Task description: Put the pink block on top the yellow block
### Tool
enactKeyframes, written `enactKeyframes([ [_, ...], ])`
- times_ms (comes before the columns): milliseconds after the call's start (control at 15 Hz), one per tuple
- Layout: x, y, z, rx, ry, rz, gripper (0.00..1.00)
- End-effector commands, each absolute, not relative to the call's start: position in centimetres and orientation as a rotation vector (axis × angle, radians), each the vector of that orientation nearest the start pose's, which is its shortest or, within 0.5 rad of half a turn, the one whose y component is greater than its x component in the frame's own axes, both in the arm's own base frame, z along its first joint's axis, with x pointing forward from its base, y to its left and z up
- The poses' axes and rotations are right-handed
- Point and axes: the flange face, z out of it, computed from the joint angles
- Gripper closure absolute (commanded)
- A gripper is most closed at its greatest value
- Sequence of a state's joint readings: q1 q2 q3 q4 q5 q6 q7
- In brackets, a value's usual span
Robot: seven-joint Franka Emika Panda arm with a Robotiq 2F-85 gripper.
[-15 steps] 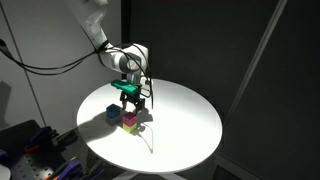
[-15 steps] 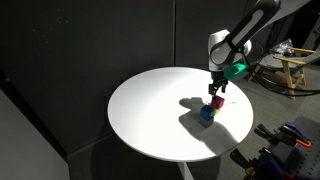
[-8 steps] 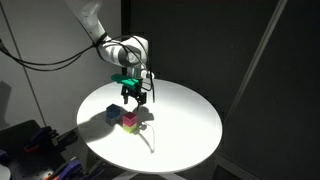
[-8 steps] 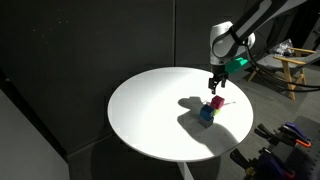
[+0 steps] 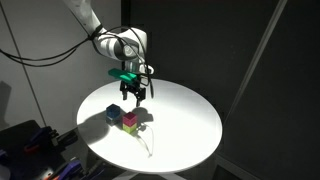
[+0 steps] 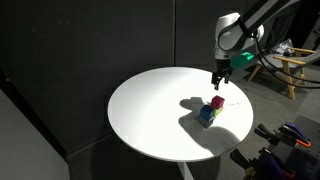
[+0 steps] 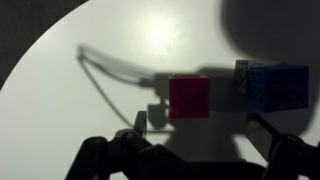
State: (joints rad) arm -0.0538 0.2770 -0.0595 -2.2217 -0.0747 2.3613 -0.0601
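Small magenta-pink cube [image 5: 130, 118] sits on the pale yellow-green cube [image 5: 127, 126] on the round white table [image 5: 190, 120]. The claw [image 5: 133, 97] hangs above, wide open, empty. Pink one looks light and rigid, so pinch its flat opposite sides.

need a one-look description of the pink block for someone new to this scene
On the round white table, four small cubes cluster toward one side. The magenta-pink cube sits atop the pale yellow-green cube, beside the blue cube; the blue one sits on a grey cube.
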Motion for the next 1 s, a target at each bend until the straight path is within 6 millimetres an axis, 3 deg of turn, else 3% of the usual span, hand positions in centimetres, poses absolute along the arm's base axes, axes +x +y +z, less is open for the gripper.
enactKeyframes([
  [0, 51.1, -6.8, 26.3, -3.173, 0.078, 0.217, 0.0],
  [467, 48.9, -7.3, 30.2, -3.185, 0.218, 0.189, 0.0],
  [933, 47.7, -7.1, 34.1, -3.176, 0.213, 0.062, 0.0],
])
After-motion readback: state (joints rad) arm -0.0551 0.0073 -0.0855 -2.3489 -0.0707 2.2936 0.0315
